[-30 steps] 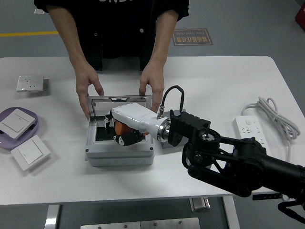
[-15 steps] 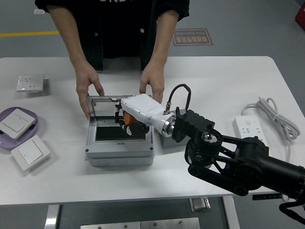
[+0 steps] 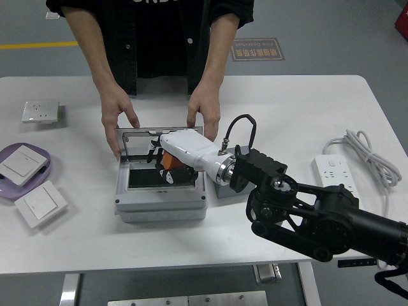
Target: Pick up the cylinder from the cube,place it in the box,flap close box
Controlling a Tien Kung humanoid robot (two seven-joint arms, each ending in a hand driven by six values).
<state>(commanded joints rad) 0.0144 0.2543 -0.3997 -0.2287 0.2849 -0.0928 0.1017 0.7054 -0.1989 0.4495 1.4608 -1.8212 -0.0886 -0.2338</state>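
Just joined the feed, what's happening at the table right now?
The robot's right hand holds an orange cylinder over the open grey box, not yet released. A person at the far side steadies the box's raised lid with both hands. The flap is open. The left arm is out of view.
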